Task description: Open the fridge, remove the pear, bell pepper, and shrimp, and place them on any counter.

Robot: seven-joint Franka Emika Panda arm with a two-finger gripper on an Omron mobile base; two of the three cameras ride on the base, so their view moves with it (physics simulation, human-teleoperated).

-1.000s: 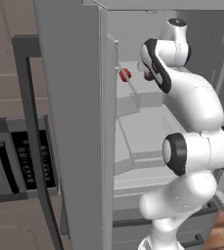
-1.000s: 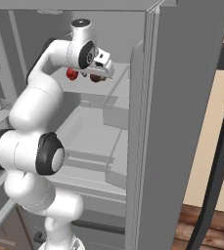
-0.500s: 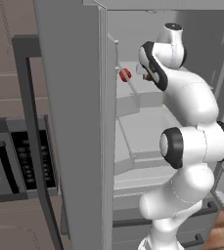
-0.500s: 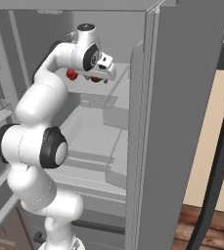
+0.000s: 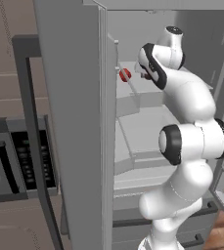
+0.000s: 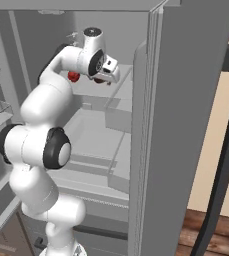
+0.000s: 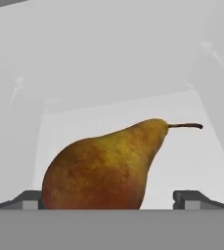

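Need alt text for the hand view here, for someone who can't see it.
A brownish-olive pear with a thin dark stem pointing right lies on its side on a pale grey shelf inside the grey fridge, close to the camera. The open gripper has its two dark fingertips flanking the pear, without a visible grip.

White arm rises from base at frame bottom, folds at a dark elbow joint approx mid-height, then climbs up & forward, w/ the wrist bent over at top. Gripper (image 7: pixel 111 200) sits high, level w/ upper part of the scene, pointing away from base. Jaws spread wide: in hand view the two dark fingertips (image 7: pixel 28 199) stand far apart at left & right of the bottom edge, w/ nothing clamped. In right base view the hand (image 6: pixel 107 69) hangs off the wrist, angled slightly down.
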